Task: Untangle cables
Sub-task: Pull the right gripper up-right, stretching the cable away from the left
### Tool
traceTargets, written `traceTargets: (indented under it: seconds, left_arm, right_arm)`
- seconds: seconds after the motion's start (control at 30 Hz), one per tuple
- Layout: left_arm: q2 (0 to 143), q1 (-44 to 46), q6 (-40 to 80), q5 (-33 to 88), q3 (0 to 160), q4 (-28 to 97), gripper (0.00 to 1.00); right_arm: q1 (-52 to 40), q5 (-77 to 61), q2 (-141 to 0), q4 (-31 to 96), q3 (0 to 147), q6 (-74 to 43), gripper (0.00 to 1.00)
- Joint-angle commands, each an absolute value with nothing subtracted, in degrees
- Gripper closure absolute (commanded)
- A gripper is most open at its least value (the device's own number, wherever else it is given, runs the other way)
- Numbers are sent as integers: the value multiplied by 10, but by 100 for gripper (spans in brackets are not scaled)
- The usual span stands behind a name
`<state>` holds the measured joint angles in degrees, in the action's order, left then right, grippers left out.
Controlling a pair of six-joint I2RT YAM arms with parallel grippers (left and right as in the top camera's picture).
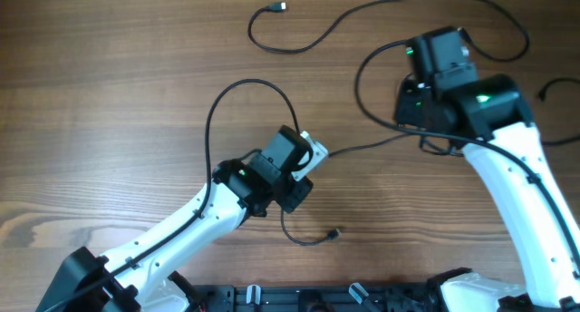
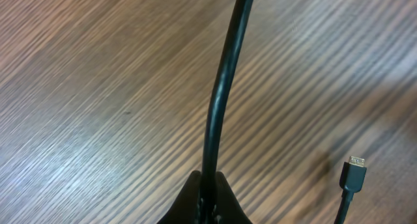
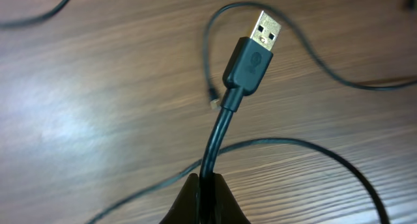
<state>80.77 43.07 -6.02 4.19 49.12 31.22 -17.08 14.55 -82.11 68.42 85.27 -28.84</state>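
Note:
Thin black cables lie in loose strands on the wooden table. My left gripper [image 1: 311,156] is shut on a black cable [image 2: 221,94] that runs straight up out of its jaws [image 2: 210,196]. My own wire's loop [image 1: 245,83] arcs behind the left arm. A small plug [image 2: 354,167] lies to the gripper's right, also in the overhead view [image 1: 335,232]. My right gripper [image 1: 424,58] is shut on a cable just below its USB-A plug [image 3: 254,55], at the jaws [image 3: 208,199]. Another long strand with a plug [image 1: 281,6] lies along the far edge.
More black strands curve over the table under the right gripper [image 3: 313,146]. A further cable end [image 1: 545,92] lies at the right edge. The arms' base rail [image 1: 317,298] runs along the near edge.

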Motion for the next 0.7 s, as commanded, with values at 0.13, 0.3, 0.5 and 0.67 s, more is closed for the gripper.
traceTargets:
  seconds: [0.13, 0.3, 0.5, 0.67]
  left_arm:
    - [799, 471, -75, 41, 488, 272, 96]
    - [801, 482, -75, 41, 488, 213, 96]
    - [804, 483, -75, 48, 488, 201, 96]
    - [804, 483, -73, 51, 488, 201, 96]
  right_arm:
    - [-48, 184, -795, 688, 855, -255, 96]
    - [66, 184, -793, 689, 855, -240, 96]
    - [142, 155, -793, 684, 855, -191, 96]
    - [142, 121, -793, 672, 854, -141, 96]
